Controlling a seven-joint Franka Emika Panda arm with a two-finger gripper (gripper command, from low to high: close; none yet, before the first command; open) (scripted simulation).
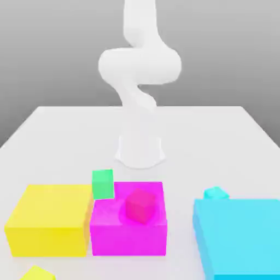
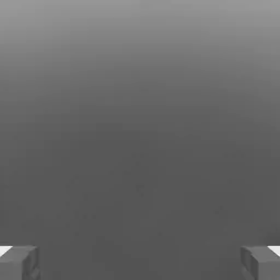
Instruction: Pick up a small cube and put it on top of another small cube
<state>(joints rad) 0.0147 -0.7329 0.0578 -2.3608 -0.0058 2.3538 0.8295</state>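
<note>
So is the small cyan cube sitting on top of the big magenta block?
No, the small cyan cube sits on the table behind the large cyan block, apart from the big magenta block.

A white table point(image 1: 49, 128) carries three big blocks along its near edge. The large yellow block point(image 1: 49, 227) sits touching the large magenta block point(image 1: 128, 232), which bears a small red-pink cube point(image 1: 141, 206). A small green cube point(image 1: 103, 184) stands tilted at their junction. The large cyan block point(image 1: 240, 238) sits apart, toward the exterior view's right. A small yellow cube point(image 1: 35, 273) lies nearest.
</note>
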